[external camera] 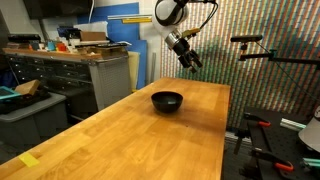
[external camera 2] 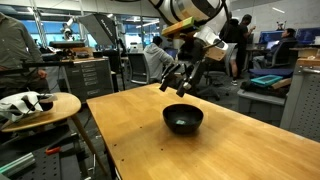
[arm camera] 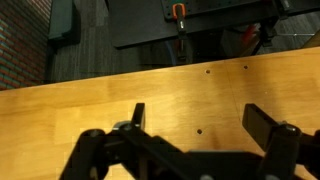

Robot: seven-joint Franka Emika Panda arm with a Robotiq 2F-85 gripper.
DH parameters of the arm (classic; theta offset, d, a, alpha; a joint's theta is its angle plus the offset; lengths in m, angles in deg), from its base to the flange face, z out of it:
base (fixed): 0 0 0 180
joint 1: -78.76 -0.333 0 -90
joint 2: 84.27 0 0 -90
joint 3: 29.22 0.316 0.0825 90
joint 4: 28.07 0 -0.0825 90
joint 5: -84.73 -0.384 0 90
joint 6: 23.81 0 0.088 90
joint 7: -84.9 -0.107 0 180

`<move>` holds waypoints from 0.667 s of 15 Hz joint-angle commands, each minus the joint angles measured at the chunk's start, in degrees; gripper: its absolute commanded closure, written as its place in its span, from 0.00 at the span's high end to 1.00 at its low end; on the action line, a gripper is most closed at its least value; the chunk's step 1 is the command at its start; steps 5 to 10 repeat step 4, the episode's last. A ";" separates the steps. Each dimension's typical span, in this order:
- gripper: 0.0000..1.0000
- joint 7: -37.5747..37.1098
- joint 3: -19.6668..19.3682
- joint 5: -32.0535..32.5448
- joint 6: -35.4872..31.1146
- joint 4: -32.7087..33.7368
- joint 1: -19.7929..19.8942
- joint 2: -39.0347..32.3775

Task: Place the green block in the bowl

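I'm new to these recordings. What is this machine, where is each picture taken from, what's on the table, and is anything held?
This is one robot arm ending in a two-fingered end effector. Two pictures come from cameras standing beside the wooden table; the third looks out from the wrist, past the fingers. On the table sits one black bowl, with the end effector hanging in the air near it. The fingers are spread with nothing between them, so nothing is held. No green block can be made out in any view.

Raised gripper tilts down, fingers spread.
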State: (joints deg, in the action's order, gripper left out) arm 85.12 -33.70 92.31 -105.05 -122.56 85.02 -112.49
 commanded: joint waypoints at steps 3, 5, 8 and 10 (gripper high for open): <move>1.00 0.05 -0.13 -0.05 0.12 -0.15 -0.11 -0.05; 1.00 0.05 -0.13 -0.05 0.12 -0.17 -0.11 -0.05; 1.00 0.05 -0.13 -0.05 0.12 -0.17 -0.11 -0.05; 1.00 0.05 -0.13 -0.05 0.12 -0.17 -0.11 -0.05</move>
